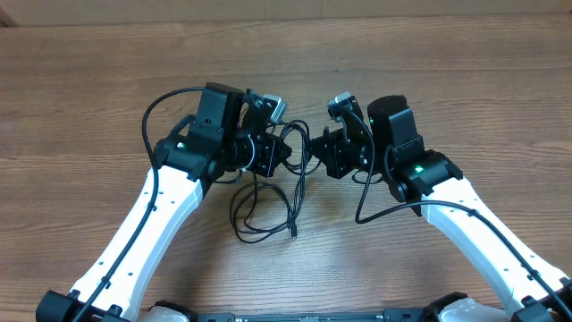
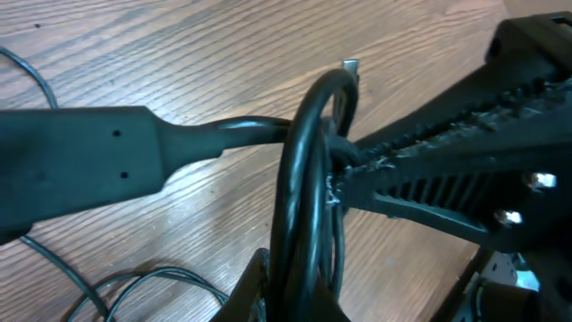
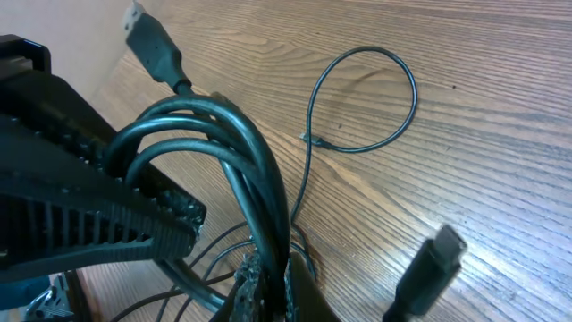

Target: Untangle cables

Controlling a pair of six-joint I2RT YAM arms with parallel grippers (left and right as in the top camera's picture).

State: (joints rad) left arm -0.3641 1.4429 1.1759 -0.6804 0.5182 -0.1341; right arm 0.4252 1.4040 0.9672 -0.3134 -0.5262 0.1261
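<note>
The left pincer (image 1: 284, 154) and right pincer (image 1: 315, 154), tips close together at mid-table (image 1: 447, 72), are each closed on the cables (image 3: 243, 154), whose bundle sits between them while slack loops trail onto the wood.

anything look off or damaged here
Only the tangle itself: the cables bunch into a knot held between both arms' shut jaws, with loose loops trailing onto the table. A USB plug sticks out of the bundle. No damage shows.
</note>
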